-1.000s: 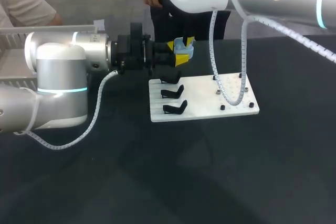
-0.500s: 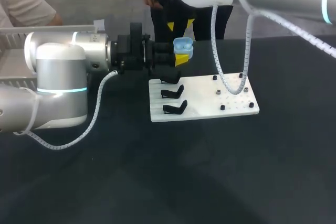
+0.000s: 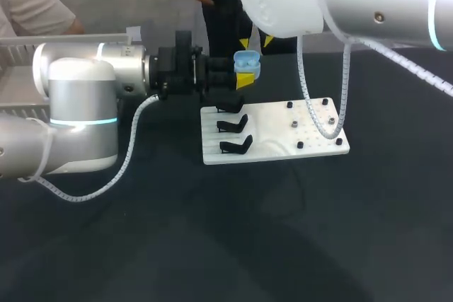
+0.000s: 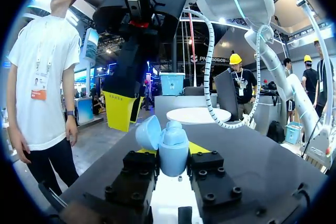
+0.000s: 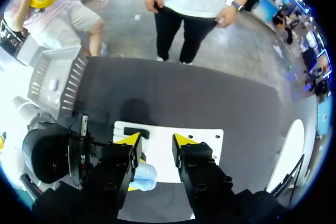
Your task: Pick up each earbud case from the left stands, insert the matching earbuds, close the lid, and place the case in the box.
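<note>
The light blue plastic earbud case (image 4: pixel 173 153) sits upright between the left gripper (image 4: pixel 172 150)'s two yellow-tipped fingers (image 4: pixel 198 148), which clamp it from both sides. Its rounded lid (image 4: pixel 148 132) hangs open, tilted to one side.

The right gripper (image 5: pixel 157 142) hangs above the case, apart from it, with its fingers spread and nothing between them. In the right wrist view the case shows under and beside one of those fingers.

There are two cases, the other one lying in the slatted box. Under the left fingers lies a flat white board (image 3: pixel 272 136) with three black stands (image 3: pixel 232 125) in a row and six small dark studs (image 3: pixel 299 145).

The case is held over the board's far edge. The board lies well apart from the black table (image 3: pixel 283 245)'s near edge. A grey slatted box (image 5: pixel 55 80) stands behind the left gripper, at the table's side.
</note>
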{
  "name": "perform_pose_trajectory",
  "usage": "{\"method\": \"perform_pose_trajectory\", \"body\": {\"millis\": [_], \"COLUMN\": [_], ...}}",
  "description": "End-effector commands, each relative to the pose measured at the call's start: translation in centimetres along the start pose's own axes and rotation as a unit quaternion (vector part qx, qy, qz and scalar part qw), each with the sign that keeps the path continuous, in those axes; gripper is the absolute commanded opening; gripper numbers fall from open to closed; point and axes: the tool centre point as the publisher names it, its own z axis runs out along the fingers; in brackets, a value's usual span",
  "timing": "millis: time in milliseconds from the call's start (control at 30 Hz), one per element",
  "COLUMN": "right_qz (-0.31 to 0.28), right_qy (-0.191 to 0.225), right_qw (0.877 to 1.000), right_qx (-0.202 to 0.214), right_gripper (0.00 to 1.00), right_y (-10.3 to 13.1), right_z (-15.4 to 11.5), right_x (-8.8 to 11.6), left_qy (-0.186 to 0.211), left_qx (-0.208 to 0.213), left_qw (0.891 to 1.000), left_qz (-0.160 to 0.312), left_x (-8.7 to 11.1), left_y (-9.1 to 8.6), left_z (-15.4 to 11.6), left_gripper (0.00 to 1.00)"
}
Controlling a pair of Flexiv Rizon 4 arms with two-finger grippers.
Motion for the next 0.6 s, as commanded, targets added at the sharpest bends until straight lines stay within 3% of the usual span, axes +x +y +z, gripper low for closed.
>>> {"method": "perform_pose_trajectory", "body": {"millis": [33,600], "right_qz": [0.001,0.012], "right_qy": [0.0,-0.001], "right_qw": [1.0,1.0], "right_qx": [-0.001,-0.017], "right_gripper": [0.38,0.38], "right_y": [0.0,0.8], "right_z": [-0.5,-1.3], "right_x": [0.9,3.5], "left_qy": [-0.002,-0.002], "left_qx": [-0.003,-0.003], "left_qw": [1.0,1.0], "left_qz": [0.002,0.002], "left_x": [0.1,0.1], "left_y": [-0.2,-0.2], "left_z": [0.0,0.0], "left_gripper": [0.0,0.0]}}
